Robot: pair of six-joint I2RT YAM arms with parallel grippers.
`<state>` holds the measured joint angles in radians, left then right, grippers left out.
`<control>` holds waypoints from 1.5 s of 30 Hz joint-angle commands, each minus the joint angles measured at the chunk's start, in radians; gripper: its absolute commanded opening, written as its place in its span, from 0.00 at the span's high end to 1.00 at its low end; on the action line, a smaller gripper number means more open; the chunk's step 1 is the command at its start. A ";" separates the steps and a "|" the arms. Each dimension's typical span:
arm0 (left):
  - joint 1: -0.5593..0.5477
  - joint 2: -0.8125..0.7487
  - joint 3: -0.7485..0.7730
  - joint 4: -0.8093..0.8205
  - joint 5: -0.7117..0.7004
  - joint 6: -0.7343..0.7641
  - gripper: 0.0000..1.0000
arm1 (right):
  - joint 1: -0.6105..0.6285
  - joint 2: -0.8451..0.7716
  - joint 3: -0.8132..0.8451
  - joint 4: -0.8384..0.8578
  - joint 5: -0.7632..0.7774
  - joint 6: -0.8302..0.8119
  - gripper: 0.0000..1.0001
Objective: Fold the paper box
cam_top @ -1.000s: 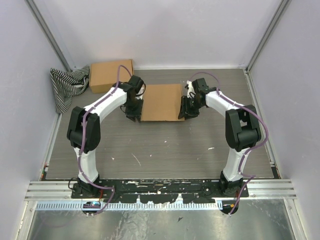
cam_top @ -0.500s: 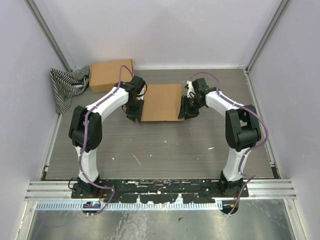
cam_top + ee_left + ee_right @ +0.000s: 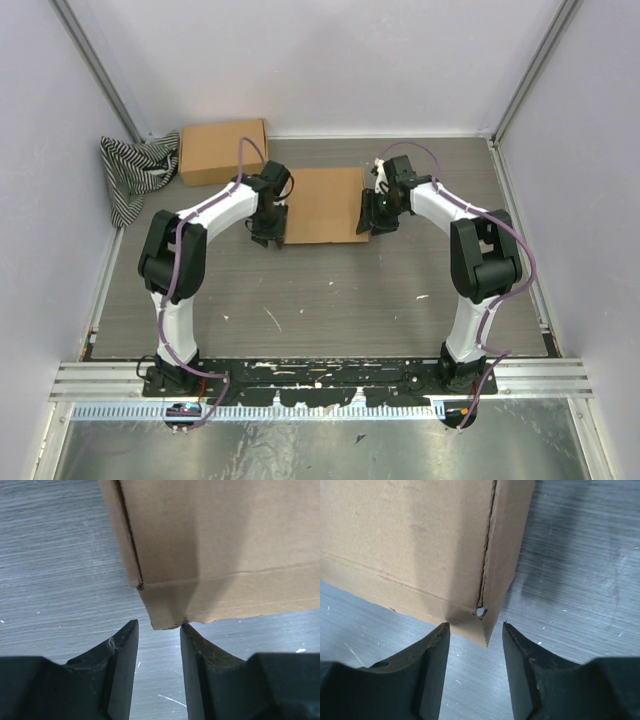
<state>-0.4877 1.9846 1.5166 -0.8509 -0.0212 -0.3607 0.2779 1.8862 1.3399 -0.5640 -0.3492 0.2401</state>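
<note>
**Grippers.** The left gripper (image 3: 159, 626) has its fingers set a narrow gap apart, with nothing clamped between them. The near left corner of the paper box (image 3: 322, 205) sits right at the mouth of that gap. It is not seized. The right gripper (image 3: 474, 625) is in the same condition: fingers parted, nothing held, and the near right corner of the box just ahead of the tips. At that corner a slit runs up the side seam and ends in a small punched hole.

**Work piece.** The box lies flat on the table (image 3: 300, 290) at mid-depth, between the two arms. The lid is down and the walls are up. The wrist views show a crease line along the front wall.

**Surroundings.** A second cardboard box (image 3: 222, 150) stands at the far left, well apart. A striped cloth (image 3: 130, 170) lies just beside it, in the corner.

**Step in hand.** The folding appears nearly or fully complete. The current step is probably seating or checking the front corners.

**Next move.** If a corner flap is proud, press it in with both grippers, evenly, so the box does not slide. Otherwise, back both arms straight out without catching the corners.
</note>
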 commanded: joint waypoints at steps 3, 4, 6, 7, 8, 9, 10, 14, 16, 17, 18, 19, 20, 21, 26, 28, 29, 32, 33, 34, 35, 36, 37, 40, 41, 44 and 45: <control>0.004 -0.112 -0.063 0.099 -0.098 -0.034 0.53 | 0.004 -0.080 -0.042 0.093 0.116 0.015 0.46; 0.004 -0.142 -0.078 0.104 -0.114 -0.036 0.52 | 0.005 -0.101 -0.050 0.100 0.127 0.016 0.45; 0.004 -0.218 -0.094 0.110 -0.153 -0.038 0.51 | 0.005 -0.152 -0.073 0.117 0.141 0.020 0.46; 0.005 -0.256 -0.098 0.120 -0.167 -0.038 0.49 | 0.006 -0.184 -0.085 0.127 0.147 0.023 0.45; 0.005 -0.290 -0.096 0.131 -0.172 -0.037 0.48 | 0.008 -0.215 -0.106 0.140 0.148 0.024 0.46; 0.004 -0.319 -0.090 0.148 -0.172 -0.036 0.48 | 0.014 -0.252 -0.129 0.164 0.149 0.026 0.46; 0.004 -0.343 -0.082 0.169 -0.164 -0.039 0.46 | 0.019 -0.289 -0.156 0.200 0.153 0.035 0.48; 0.005 -0.307 0.011 0.287 -0.051 -0.037 0.42 | 0.078 -0.395 -0.269 0.325 0.178 0.084 0.96; 0.004 -0.212 0.108 0.315 0.029 -0.029 0.45 | 0.126 -0.408 -0.321 0.392 0.202 0.110 0.99; 0.004 -0.132 0.163 0.321 0.058 -0.032 0.48 | 0.154 -0.402 -0.332 0.411 0.225 0.116 0.99; 0.004 -0.069 0.222 0.317 0.085 -0.034 0.50 | 0.188 -0.390 -0.334 0.417 0.262 0.120 0.99; 0.004 -0.012 0.283 0.312 0.104 -0.041 0.51 | 0.219 -0.376 -0.334 0.421 0.302 0.120 0.99; 0.005 0.037 0.350 0.303 0.122 -0.046 0.52 | 0.240 -0.362 -0.332 0.428 0.333 0.124 0.99; 0.004 0.082 0.391 0.298 0.135 -0.052 0.52 | 0.256 -0.348 -0.331 0.434 0.354 0.132 0.99; -0.006 0.193 0.464 0.299 0.175 -0.103 0.50 | 0.263 -0.284 -0.310 0.421 0.509 0.190 0.99; -0.018 0.212 0.464 0.302 0.177 -0.107 0.49 | 0.262 -0.255 -0.304 0.424 0.549 0.197 0.99; -0.024 0.220 0.465 0.302 0.176 -0.107 0.49 | 0.263 -0.240 -0.300 0.426 0.558 0.200 0.99; -0.033 0.240 0.457 0.304 0.188 -0.114 0.49 | 0.262 -0.198 -0.295 0.446 0.559 0.205 0.99; -0.035 0.245 0.450 0.307 0.196 -0.117 0.49 | 0.263 -0.185 -0.297 0.463 0.559 0.210 0.99; -0.036 0.247 0.439 0.314 0.203 -0.118 0.49 | 0.262 -0.173 -0.296 0.473 0.559 0.212 0.99; -0.035 0.249 0.428 0.318 0.207 -0.119 0.49 | 0.263 -0.158 -0.293 0.482 0.576 0.214 0.99; -0.035 0.250 0.418 0.322 0.212 -0.119 0.49 | 0.262 -0.139 -0.290 0.492 0.594 0.216 0.99; -0.035 0.250 0.407 0.325 0.219 -0.118 0.50 | 0.263 -0.127 -0.285 0.501 0.604 0.220 0.99; -0.035 0.262 0.393 0.315 0.249 -0.110 0.51 | 0.262 -0.099 -0.274 0.556 0.628 0.227 0.99; -0.035 0.269 0.395 0.306 0.261 -0.106 0.52 | 0.262 -0.088 -0.265 0.568 0.641 0.230 0.99; -0.037 0.295 0.407 0.279 0.291 -0.102 0.54 | 0.262 -0.060 -0.239 0.613 0.673 0.235 0.99; -0.037 0.303 0.406 0.277 0.305 -0.102 0.55 | 0.261 -0.052 -0.234 0.634 0.679 0.238 0.99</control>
<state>-0.5255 2.2417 1.9224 -0.5514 0.2173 -0.4721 0.5373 1.8221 1.0389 -0.0753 0.2504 0.4519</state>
